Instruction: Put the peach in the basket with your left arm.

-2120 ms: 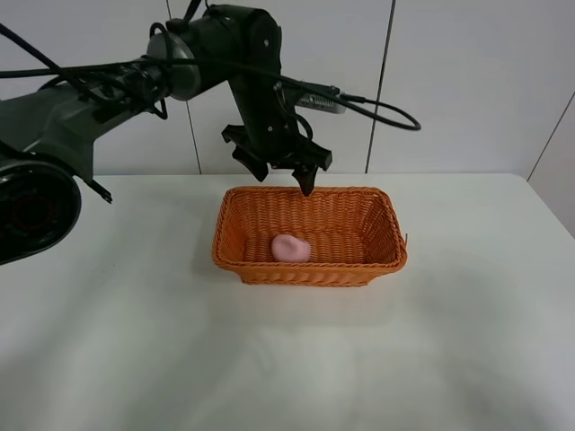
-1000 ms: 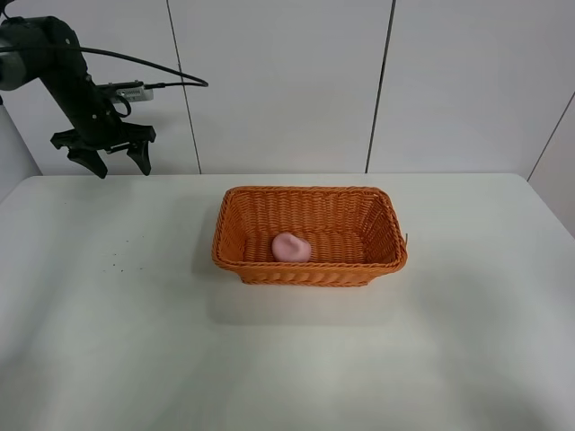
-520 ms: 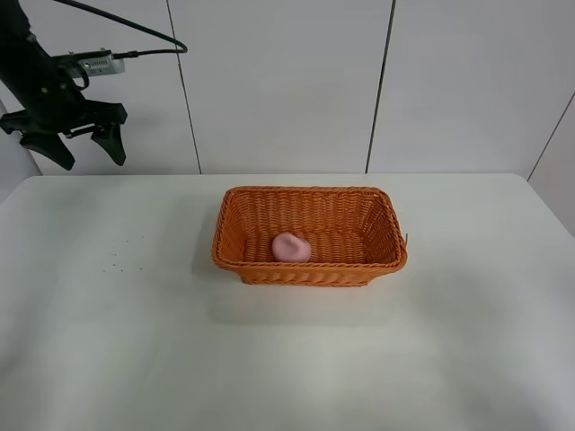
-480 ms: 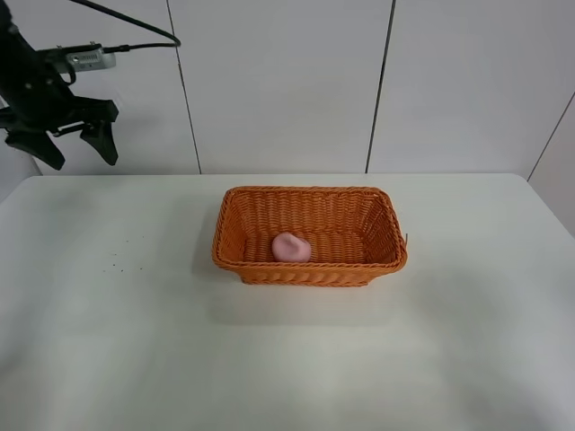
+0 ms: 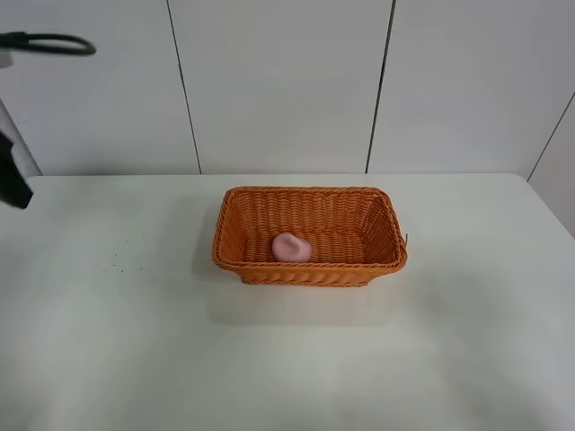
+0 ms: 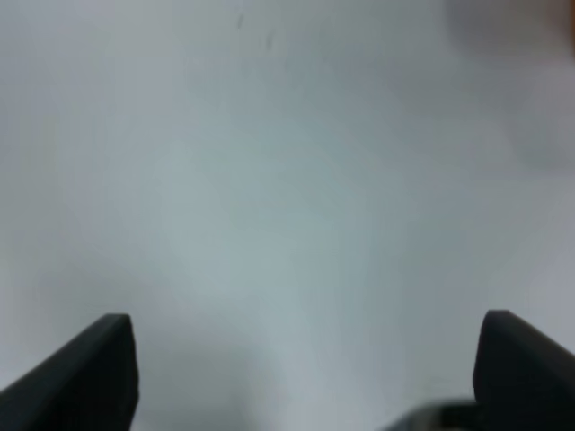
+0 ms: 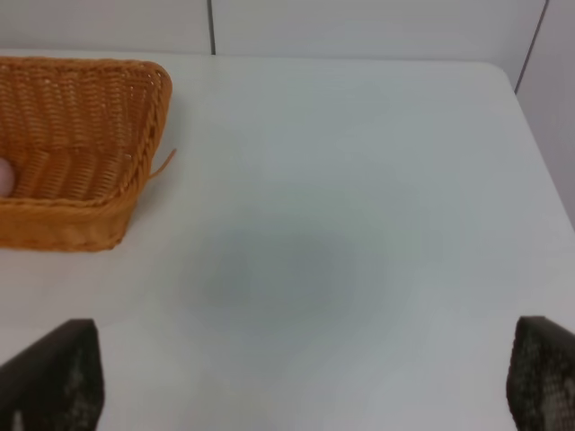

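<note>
The pale pink peach lies inside the orange wicker basket, left of its middle, in the exterior high view. Of the left arm only a dark piece at the left edge and a cable loop show there. In the left wrist view my left gripper is open and empty over bare white table, its fingertips wide apart. My right gripper is open and empty, with the basket off to one side and a sliver of the peach at the frame edge.
The white table carries only the basket. A white panelled wall stands behind it. A few small dark specks lie on the table left of the basket.
The left arm has swung from above the basket's back rim away to the left and almost out of the exterior view. The peach stays in the basket.
</note>
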Controlling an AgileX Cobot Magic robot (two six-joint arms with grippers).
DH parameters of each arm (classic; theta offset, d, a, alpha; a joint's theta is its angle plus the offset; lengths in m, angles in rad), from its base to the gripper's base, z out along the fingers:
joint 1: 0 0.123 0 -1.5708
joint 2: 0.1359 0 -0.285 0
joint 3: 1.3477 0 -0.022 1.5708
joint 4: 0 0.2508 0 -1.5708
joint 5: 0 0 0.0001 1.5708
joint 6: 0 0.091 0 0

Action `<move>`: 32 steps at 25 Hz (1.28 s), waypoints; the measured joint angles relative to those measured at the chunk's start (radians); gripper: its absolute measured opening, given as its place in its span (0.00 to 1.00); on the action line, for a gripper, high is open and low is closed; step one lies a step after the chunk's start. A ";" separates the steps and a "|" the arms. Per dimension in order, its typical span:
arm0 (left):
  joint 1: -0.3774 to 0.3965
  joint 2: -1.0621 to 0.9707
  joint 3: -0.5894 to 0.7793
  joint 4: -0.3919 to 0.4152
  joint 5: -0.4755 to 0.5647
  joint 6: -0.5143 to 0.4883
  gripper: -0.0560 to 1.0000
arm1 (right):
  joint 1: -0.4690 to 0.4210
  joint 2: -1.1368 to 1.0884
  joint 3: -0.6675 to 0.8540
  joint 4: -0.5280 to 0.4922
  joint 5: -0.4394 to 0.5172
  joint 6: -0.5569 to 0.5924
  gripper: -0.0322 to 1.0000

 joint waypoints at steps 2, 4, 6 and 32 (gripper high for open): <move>0.000 -0.103 0.119 0.006 0.000 0.000 0.79 | 0.000 0.000 0.000 0.000 0.000 0.000 0.70; 0.000 -0.219 0.229 0.007 0.000 0.000 0.79 | 0.000 0.000 0.000 0.000 0.000 0.000 0.70; 0.000 -0.325 0.343 0.010 0.000 0.000 0.79 | 0.000 0.000 0.000 0.000 0.000 0.000 0.70; 0.000 -1.146 0.649 0.005 -0.110 0.000 0.79 | 0.000 0.000 0.000 0.000 0.000 0.000 0.70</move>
